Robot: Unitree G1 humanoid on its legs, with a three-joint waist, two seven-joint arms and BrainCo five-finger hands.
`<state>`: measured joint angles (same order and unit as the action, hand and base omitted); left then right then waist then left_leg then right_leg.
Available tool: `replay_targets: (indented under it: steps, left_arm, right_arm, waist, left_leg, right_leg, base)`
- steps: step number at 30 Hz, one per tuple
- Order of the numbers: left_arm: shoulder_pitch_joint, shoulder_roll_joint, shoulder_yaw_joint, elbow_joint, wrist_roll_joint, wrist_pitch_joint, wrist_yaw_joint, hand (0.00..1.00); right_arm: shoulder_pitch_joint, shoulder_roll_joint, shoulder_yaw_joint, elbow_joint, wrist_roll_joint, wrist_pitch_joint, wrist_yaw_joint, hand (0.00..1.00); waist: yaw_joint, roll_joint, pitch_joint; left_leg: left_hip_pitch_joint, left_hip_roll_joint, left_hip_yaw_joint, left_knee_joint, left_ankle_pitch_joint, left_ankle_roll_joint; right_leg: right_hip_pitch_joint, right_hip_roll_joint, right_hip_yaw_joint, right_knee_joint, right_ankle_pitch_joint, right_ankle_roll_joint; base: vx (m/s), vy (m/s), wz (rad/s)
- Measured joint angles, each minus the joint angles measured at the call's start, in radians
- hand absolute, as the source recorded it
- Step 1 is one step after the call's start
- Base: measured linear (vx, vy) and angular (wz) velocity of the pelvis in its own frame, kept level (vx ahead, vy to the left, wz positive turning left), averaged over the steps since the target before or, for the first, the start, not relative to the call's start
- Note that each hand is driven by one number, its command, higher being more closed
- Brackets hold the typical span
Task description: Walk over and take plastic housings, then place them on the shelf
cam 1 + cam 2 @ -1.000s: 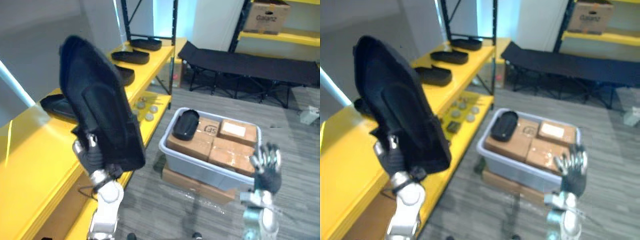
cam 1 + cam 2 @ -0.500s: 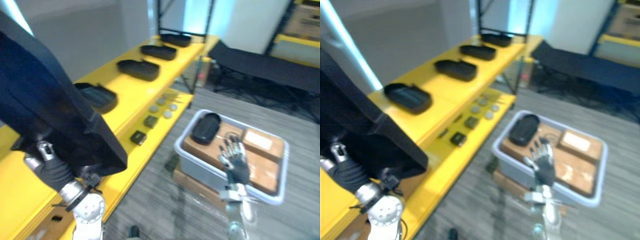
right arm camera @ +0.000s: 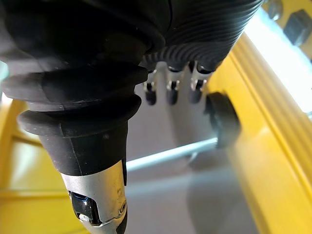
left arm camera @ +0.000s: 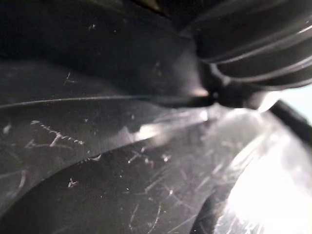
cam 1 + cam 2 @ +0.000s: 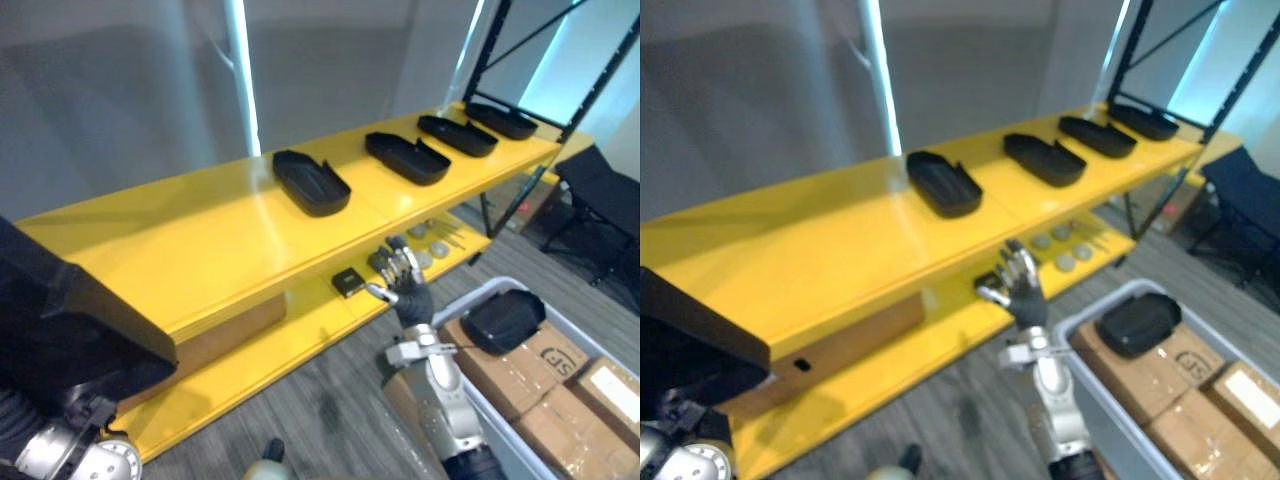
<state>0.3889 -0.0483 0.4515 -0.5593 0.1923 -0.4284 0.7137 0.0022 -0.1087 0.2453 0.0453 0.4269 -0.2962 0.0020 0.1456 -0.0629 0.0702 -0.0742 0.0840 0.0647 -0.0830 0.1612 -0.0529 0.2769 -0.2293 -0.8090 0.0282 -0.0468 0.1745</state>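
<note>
left hand (image 4: pixel 248 39) is at the near lower end of the held housing (image 5: pixel 60 330), a big black plastic shell at lower left of the head views. grip is hidden, can't tell. left wrist view has scratched glossy black plastic right up against the hand's ribbed cover.

right hand (image 5: pixel 405 285) is mid-frame, raised, spread wide and holding nothing. in the picture it overlaps the front edge of the lower shelf level.

yellow shelf (image 5: pixel 200 250) runs from lower left to upper right. four more black shells lie in a row on its top level, open side up and apart from each other: near housing (image 5: pixel 310 182), second housing (image 5: pixel 407 158), third housing (image 5: pixel 457 135), far housing (image 5: pixel 500 120).

on the lower level:
- a small black block (image 5: pixel 348 282) just left of the right hand
- grey discs (image 5: pixel 435 235) above the right hand in frame
- a shelf carton (image 5: pixel 230 330) tucked under the top level, left of centre

grey bin (image 5: pixel 1100 298) at lower right is packed with cardboard. bin housing (image 5: pixel 502 320) lies on top of the printed box (image 5: pixel 540 365).

labels:
- the printed box has dark lettering, i can't make it out
- the labelled box (image 5: pixel 615 395) at the right edge has a white sticker, its text is unreadable
</note>
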Motion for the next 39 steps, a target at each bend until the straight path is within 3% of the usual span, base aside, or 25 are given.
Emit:
replay_targets:
  steps: [3,6,8,10,13,16,23,29,32,35,37,38,39]
  left_arm:
    - [-0.042,0.000,-0.030,-0.019,-0.027,-0.029,-0.012,1.00]
    - [-0.065,0.005,-0.043,-0.031,-0.043,-0.029,-0.046,1.00]
    - [-0.095,0.025,-0.080,-0.031,-0.053,-0.031,-0.091,1.00]
    - [-0.141,0.098,-0.145,0.002,-0.070,-0.052,-0.151,1.00]
    - [-0.213,0.152,-0.217,0.057,-0.065,-0.057,-0.212,1.00]
    - [-0.212,0.160,-0.236,0.064,-0.069,-0.057,-0.229,1.00]
    - [-0.172,0.156,-0.313,0.091,-0.085,-0.057,-0.237,1.00]
    - [-0.122,0.154,-0.317,0.091,-0.075,-0.056,-0.239,1.00]
    - [-0.104,0.136,-0.317,0.091,-0.057,-0.056,-0.234,1.00]
    - [-0.108,0.117,-0.311,0.090,-0.036,-0.066,-0.235,1.00]
    - [-0.114,0.124,-0.293,0.081,-0.026,-0.082,-0.262,1.00]
    - [-0.114,0.126,-0.290,0.074,-0.025,-0.094,-0.273,1.00]
    - [-0.124,0.129,-0.287,0.065,-0.023,-0.105,-0.281,1.00]
  right_arm:
    - [0.007,-0.023,0.001,0.000,-0.044,0.018,0.002,0.00]
    - [0.004,-0.016,-0.016,-0.018,-0.039,0.017,0.023,0.00]
    - [0.017,-0.015,-0.048,-0.042,-0.034,0.012,0.024,0.00]
    - [0.037,-0.011,-0.083,-0.044,-0.028,0.000,0.025,0.00]
    - [0.084,-0.012,-0.130,-0.078,-0.026,-0.014,0.034,0.00]
    - [0.083,-0.013,-0.153,-0.077,-0.027,-0.014,0.062,0.00]
    - [0.076,-0.029,-0.152,-0.077,-0.027,-0.012,0.090,0.00]
    - [0.109,-0.033,-0.154,-0.077,0.012,-0.012,0.139,0.00]
    - [0.114,-0.030,-0.153,-0.077,0.013,-0.016,0.160,0.00]
    - [0.110,-0.005,-0.153,-0.078,0.011,-0.049,0.151,0.00]
    - [0.103,0.002,-0.156,-0.088,0.009,-0.057,0.122,0.00]
    - [0.104,0.002,-0.161,-0.093,0.006,-0.059,0.102,0.00]
    - [0.101,-0.007,-0.165,-0.109,-0.001,-0.069,0.084,0.00]
  waist:
    - [0.014,0.007,0.021]
    - [0.000,0.023,0.060]
    - [-0.024,0.028,0.073]
    - [-0.050,0.020,0.079]
    - [-0.093,0.016,0.080]
    - [-0.087,0.017,0.082]
    - [-0.082,0.075,0.126]
    - [-0.095,0.073,0.133]
    - [-0.100,0.078,0.136]
    - [-0.096,0.062,0.144]
    - [-0.080,0.039,0.149]
    - [-0.070,0.030,0.150]
    - [-0.075,0.040,0.151]
  left_leg:
    - [-0.017,-0.009,0.025,0.000,0.035,-0.009]
    - [-0.019,-0.024,0.034,-0.004,0.031,-0.006]
    - [-0.030,-0.028,0.041,-0.004,0.038,0.004]
    - [-0.036,-0.047,0.008,-0.004,0.050,0.016]
    - [-0.059,-0.070,-0.062,0.000,0.079,0.007]
    - [-0.062,-0.062,-0.062,0.001,0.087,0.005]
    - [-0.043,-0.014,-0.054,0.001,0.096,-0.003]
    - [-0.037,0.000,-0.002,0.022,0.083,0.006]
    - [-0.066,-0.009,0.002,0.094,0.040,0.011]
    - [-0.110,-0.024,0.052,0.211,-0.014,0.044]
    - [-0.149,-0.059,0.068,0.376,-0.121,0.069]
    - [-0.151,-0.072,0.100,0.459,-0.189,0.090]
    - [-0.152,-0.076,0.103,0.507,-0.251,0.067]
  right_leg:
    - [0.005,-0.013,-0.014,0.015,-0.007,-0.004]
    - [-0.005,-0.035,0.007,0.053,-0.049,-0.007]
    - [-0.048,-0.032,0.109,0.110,-0.112,-0.021]
    - [-0.083,-0.020,0.243,0.172,-0.176,-0.047]
    - [-0.073,0.001,0.318,0.178,-0.184,-0.061]
    - [-0.069,0.012,0.318,0.169,-0.184,-0.060]
    - [-0.064,0.055,0.351,0.164,-0.200,-0.043]
    - [-0.084,0.042,0.370,0.227,-0.229,-0.043]
    - [-0.084,0.027,0.366,0.246,-0.246,-0.038]
    - [-0.057,-0.021,0.324,0.263,-0.279,-0.035]
    - [-0.017,-0.067,0.309,0.273,-0.306,-0.032]
    - [0.005,-0.086,0.297,0.307,-0.310,-0.051]
    - [-0.029,-0.118,0.324,0.466,-0.301,-0.085]
  base:
    - [-0.04,0.078,0.44]
    - [-0.06,0.073,0.17]
    - [-0.10,0.039,0.36]
    - [-0.08,-0.026,0.48]
    - [-0.01,-0.039,0.81]
    - [-0.04,-0.051,0.09]
    - [-0.11,-0.037,-0.09]
    - [-0.06,-0.012,-0.07]
    - [0.00,0.006,0.07]
    - [0.05,0.050,0.32]
    - [0.16,0.115,0.23]
    - [0.29,0.166,0.21]
    - [0.27,0.179,0.43]
